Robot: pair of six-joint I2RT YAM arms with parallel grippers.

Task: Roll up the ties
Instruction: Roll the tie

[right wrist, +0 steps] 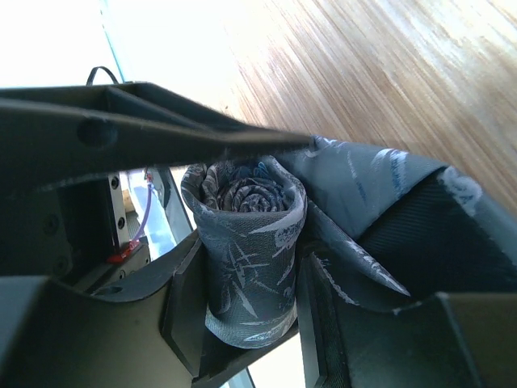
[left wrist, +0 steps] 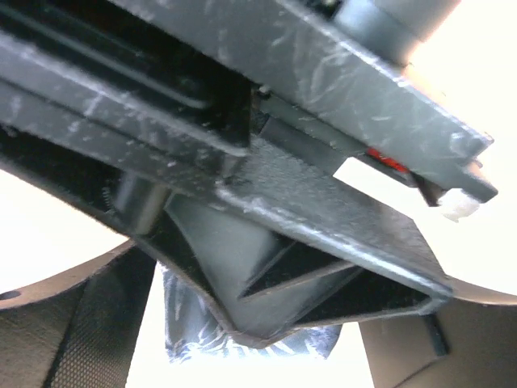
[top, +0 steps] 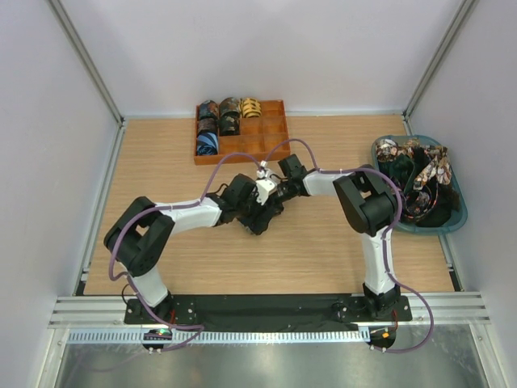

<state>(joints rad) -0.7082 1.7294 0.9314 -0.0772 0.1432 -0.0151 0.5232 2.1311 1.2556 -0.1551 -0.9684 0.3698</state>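
A grey-blue patterned tie is wound into a small upright roll [right wrist: 250, 250]. My right gripper [right wrist: 250, 319] is shut on it, one finger on each side. The loose tail [right wrist: 380, 202] of the tie spreads to the right over the wood. In the top view both grippers meet at mid-table: the right gripper [top: 271, 192] is above the dark tie [top: 260, 220], and the left gripper [top: 254, 210] is pressed close against it. In the left wrist view my left gripper [left wrist: 258, 360] has its fingers [left wrist: 81, 323] wide apart. A corner of the tie fabric [left wrist: 194, 335] hangs free between them, under the right gripper's body.
An orange compartment tray [top: 271, 137] at the back holds several rolled ties [top: 218, 121]. A teal basket [top: 461, 206] at the right holds a heap of loose ties [top: 416, 166]. Purple cables loop over both arms. Walls enclose the table on three sides.
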